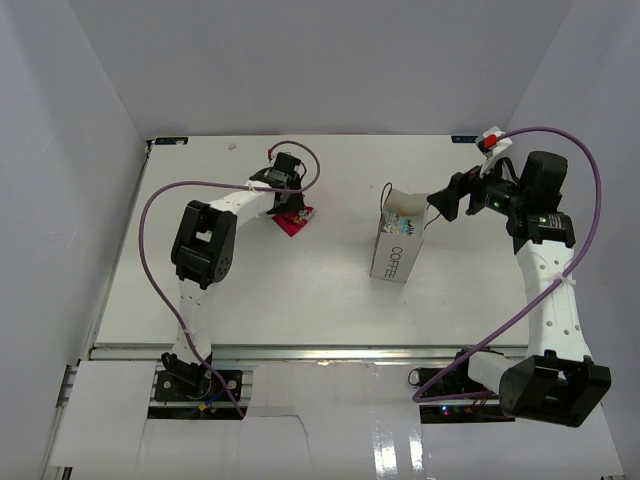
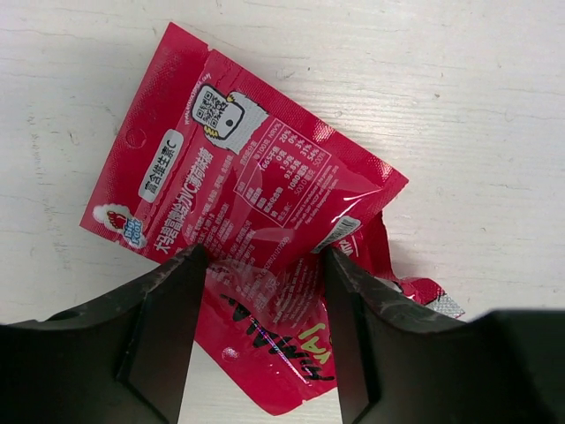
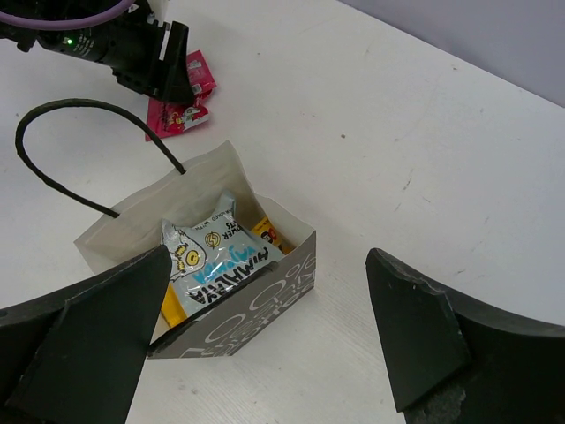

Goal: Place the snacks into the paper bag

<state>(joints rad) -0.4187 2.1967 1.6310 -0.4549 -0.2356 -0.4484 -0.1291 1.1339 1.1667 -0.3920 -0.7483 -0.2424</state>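
Two red-pink snack packets lie overlapped on the white table: the upper one [image 2: 238, 168] printed side up, the lower one [image 2: 274, 353] partly under it. My left gripper [image 2: 260, 291] is open, its fingers [image 2: 163, 327] straddling the lower part of the packets. In the top view the left gripper [image 1: 289, 211] is over the red packets [image 1: 298, 223]. The white paper bag [image 1: 397, 250] stands upright right of the table's middle. My right gripper [image 1: 438, 205] is open and empty, just right of the bag's mouth. Inside the bag [image 3: 256, 296] lie a silver-blue packet [image 3: 216, 261] and a yellow one [image 3: 267, 231].
The bag's thin dark handle [image 3: 62, 115] arches above its far rim. White walls enclose the table on the left, back and right. The left arm's purple cable [image 1: 165, 200] loops over the table's left side.
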